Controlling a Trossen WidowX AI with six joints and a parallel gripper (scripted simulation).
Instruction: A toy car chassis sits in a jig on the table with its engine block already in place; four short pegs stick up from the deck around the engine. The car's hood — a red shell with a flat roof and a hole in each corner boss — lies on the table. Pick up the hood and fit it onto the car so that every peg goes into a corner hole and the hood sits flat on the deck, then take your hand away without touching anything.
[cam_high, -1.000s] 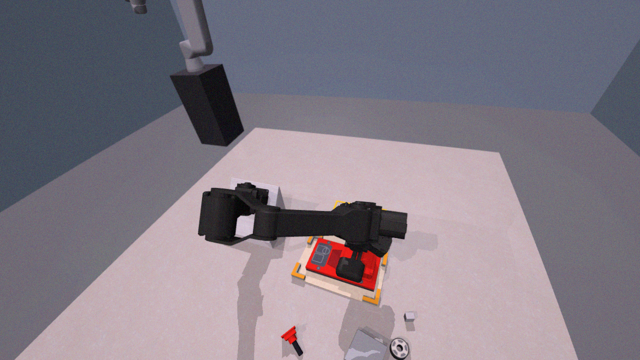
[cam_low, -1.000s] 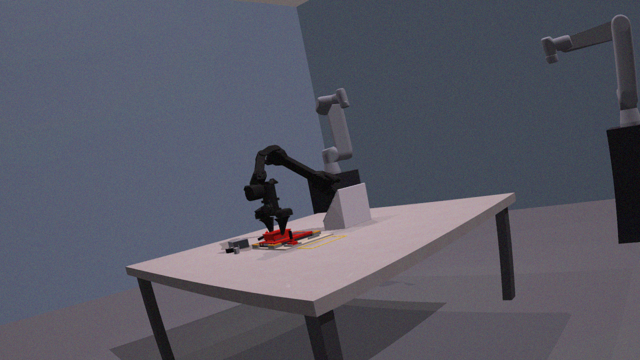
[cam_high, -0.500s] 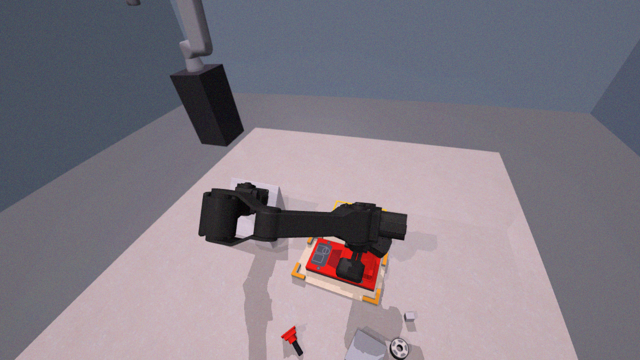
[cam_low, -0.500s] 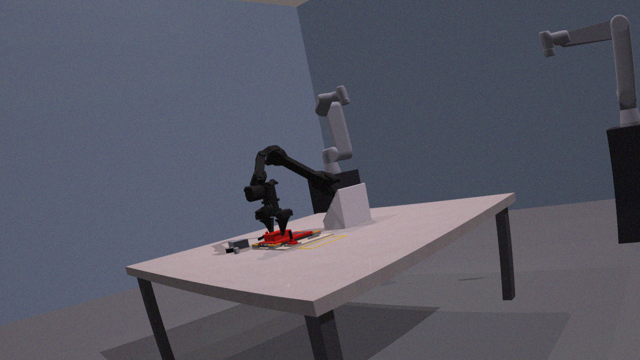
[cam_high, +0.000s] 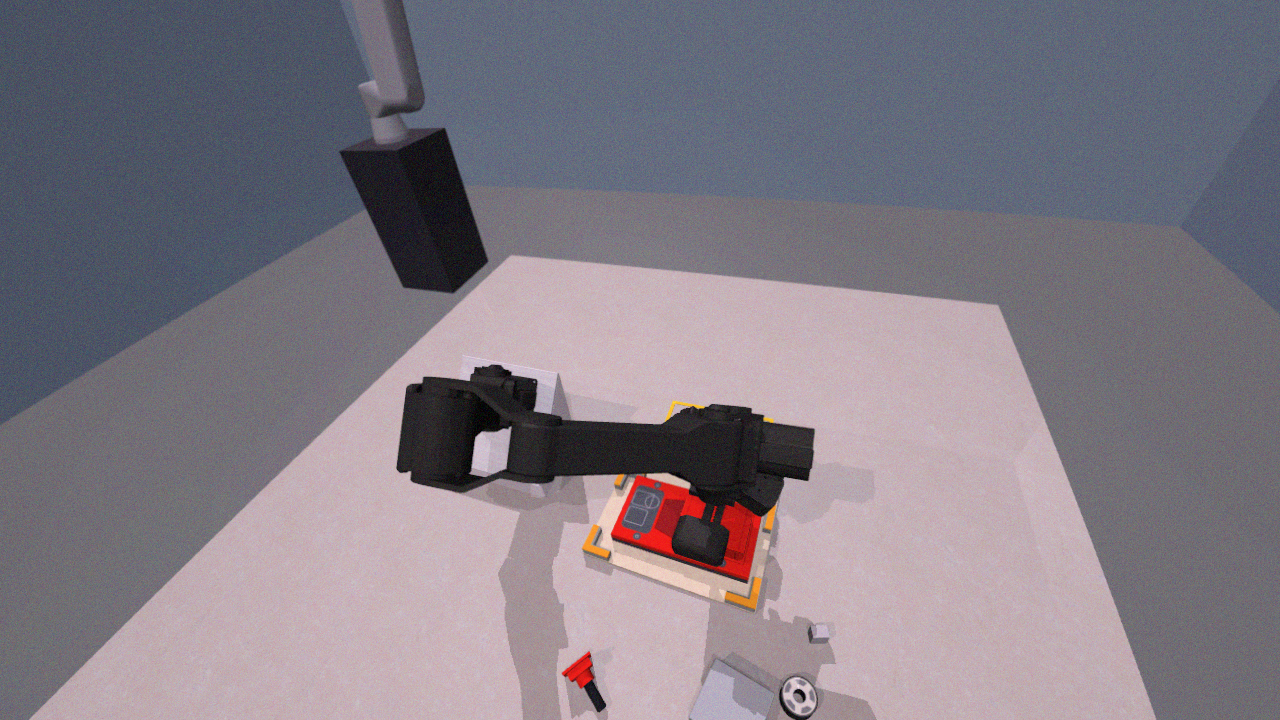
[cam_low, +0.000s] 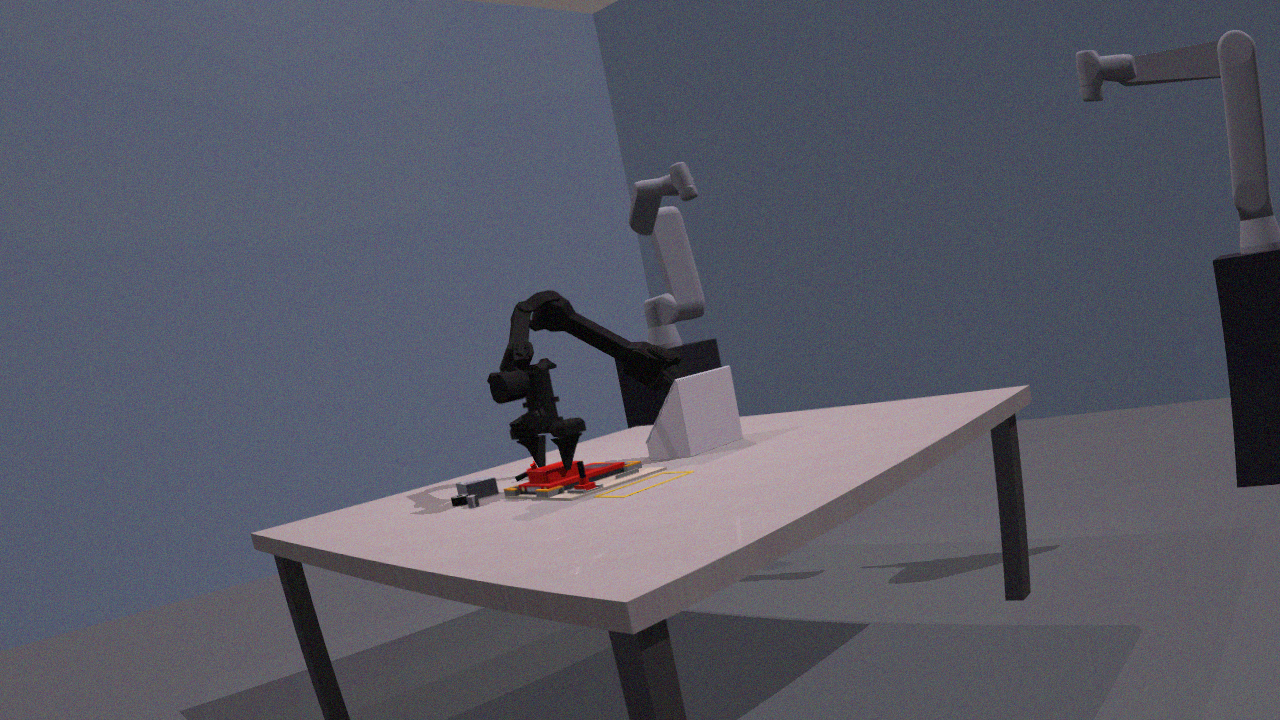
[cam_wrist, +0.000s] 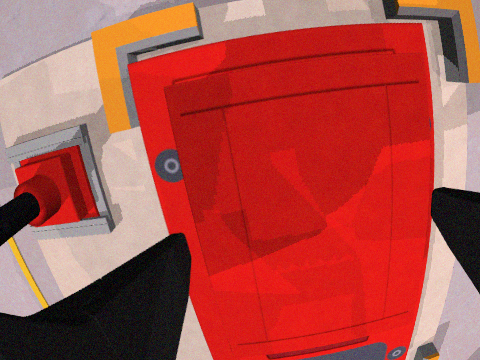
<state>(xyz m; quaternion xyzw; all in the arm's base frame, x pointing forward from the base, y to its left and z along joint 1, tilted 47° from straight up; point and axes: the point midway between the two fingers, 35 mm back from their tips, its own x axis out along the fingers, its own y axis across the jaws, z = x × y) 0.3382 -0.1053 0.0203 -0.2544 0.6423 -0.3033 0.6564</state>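
Note:
The red hood lies over the front part of the red chassis, roof up and lined up with it. The chassis sits in the pale jig between orange corner brackets. My gripper is open around the hood, one fingertip beside each long side. The left finger shows a slight gap from the hood in the wrist view; contact at the right one is unclear. The pegs, engine and corner holes are hidden, so I cannot confirm full seating.
A red piece with a black handle stands in a grey holder beside the chassis. Another red-and-black piece, a grey block, a wheel and a small cube lie near the jig. A white wedge stands by the arm base.

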